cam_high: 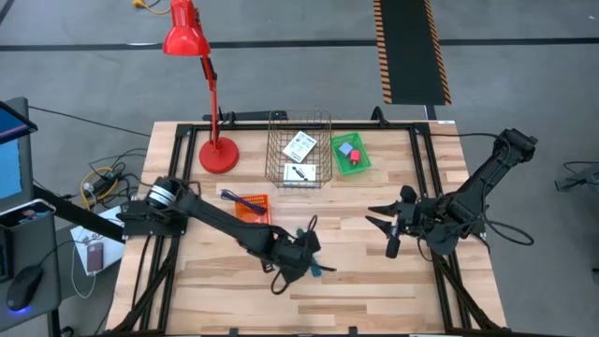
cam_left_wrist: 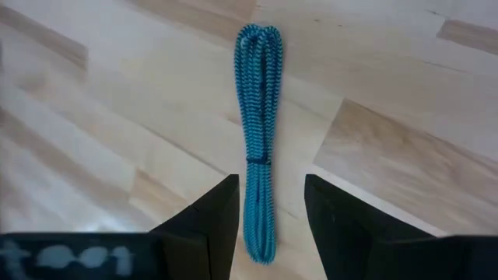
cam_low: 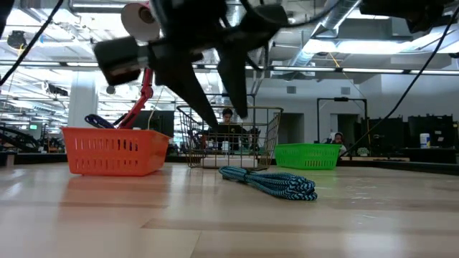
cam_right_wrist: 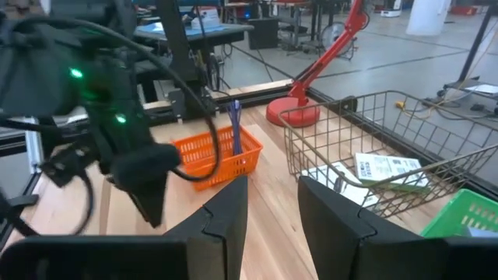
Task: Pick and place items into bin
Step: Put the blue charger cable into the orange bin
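Left hand above a coiled blue cord on the desk.

The left hand (cam_left_wrist: 268, 225) hangs over the desk (cam_high: 374, 290) with its two fingers (cam_left_wrist: 210, 225) spread apart and holding nothing; one end of the blue cord (cam_left_wrist: 257, 140) lies in the gap between them, and the rest runs straight away from the hand. In the low view the cord (cam_low: 272, 183) rests flat on the wood, with the fingers above it and not touching. The cord is a slim bundle, folded into several strands, teal with dark zigzag marks, bound by a dark band near its middle. It lies in front of the wire bin (cam_high: 299, 150), between the orange basket (cam_high: 251, 206) and the green basket (cam_high: 351, 154). The right hand (cam_high: 391, 234) waits at the desk's right side, fingers part open and empty.
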Available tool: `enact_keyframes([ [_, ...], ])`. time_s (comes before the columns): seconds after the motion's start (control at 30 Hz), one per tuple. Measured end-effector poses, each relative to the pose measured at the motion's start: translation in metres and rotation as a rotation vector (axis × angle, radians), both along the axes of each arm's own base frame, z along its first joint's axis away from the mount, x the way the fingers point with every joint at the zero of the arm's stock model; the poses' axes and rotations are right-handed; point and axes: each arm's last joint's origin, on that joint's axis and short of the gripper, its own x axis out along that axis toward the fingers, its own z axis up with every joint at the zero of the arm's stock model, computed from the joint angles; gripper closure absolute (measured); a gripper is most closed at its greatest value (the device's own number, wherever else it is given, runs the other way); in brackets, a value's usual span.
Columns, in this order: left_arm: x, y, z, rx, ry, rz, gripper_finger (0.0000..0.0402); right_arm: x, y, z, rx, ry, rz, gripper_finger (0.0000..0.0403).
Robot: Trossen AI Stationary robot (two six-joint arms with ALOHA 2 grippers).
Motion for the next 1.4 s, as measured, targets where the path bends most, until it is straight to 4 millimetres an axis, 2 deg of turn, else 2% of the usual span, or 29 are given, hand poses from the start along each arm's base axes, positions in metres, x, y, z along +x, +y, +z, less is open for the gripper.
enact_keyframes([
  [0.17,0.017,0.008,-0.009,-0.068,0.058,0.0,0.0263,0.0,0.001,0.0,0.012,0.013,0.035,0.0294],
  [0.33,0.025,0.014,-0.021,-0.146,0.117,-0.015,0.0263,0.0,0.001,-0.001,0.016,0.018,0.048,0.0294],
  [0.93,0.034,0.032,-0.02,-0.192,0.089,-0.048,0.0263,0.0,0.002,-0.001,0.017,0.03,0.066,0.0294],
  [1.27,0.044,0.032,-0.047,-0.209,0.106,-0.07,0.0263,0.0,0.001,-0.003,0.003,0.046,0.066,0.0294],
  [1.4,0.047,0.039,-0.051,-0.23,0.119,-0.059,0.0263,-0.001,0.001,-0.004,-0.003,0.051,0.066,0.0294],
])
